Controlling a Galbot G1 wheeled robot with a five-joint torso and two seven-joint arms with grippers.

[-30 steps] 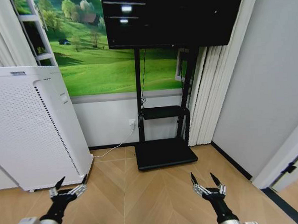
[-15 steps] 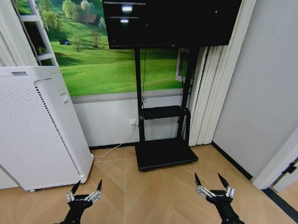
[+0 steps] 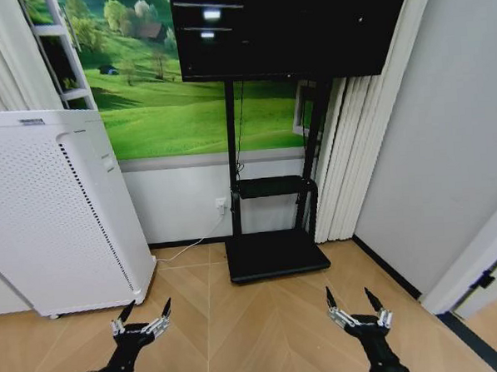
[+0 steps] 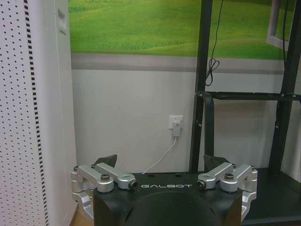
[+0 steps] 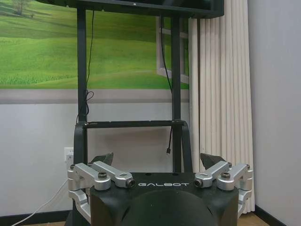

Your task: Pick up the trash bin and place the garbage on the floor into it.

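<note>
The trash bin and the garbage are out of view. My left gripper (image 3: 147, 309) hangs low over the wooden floor at the lower left of the head view, open with nothing between its fingers; the left wrist view shows it (image 4: 160, 161) pointing at the white wall. My right gripper (image 3: 354, 298) hangs at the lower right, also open and empty, and in the right wrist view it (image 5: 158, 158) faces the black TV stand (image 5: 127, 125).
A tall white perforated air purifier (image 3: 54, 213) stands on the left. A black TV stand (image 3: 273, 255) with a screen (image 3: 282, 26) occupies the centre against the wall. A white cable (image 3: 189, 247) runs from a wall socket. White curtains (image 3: 346, 147) and a grey wall (image 3: 446, 142) stand right.
Between one second and half a second ago the left gripper moved right and the right gripper moved slightly right and lower. Since then both arms have held still.
</note>
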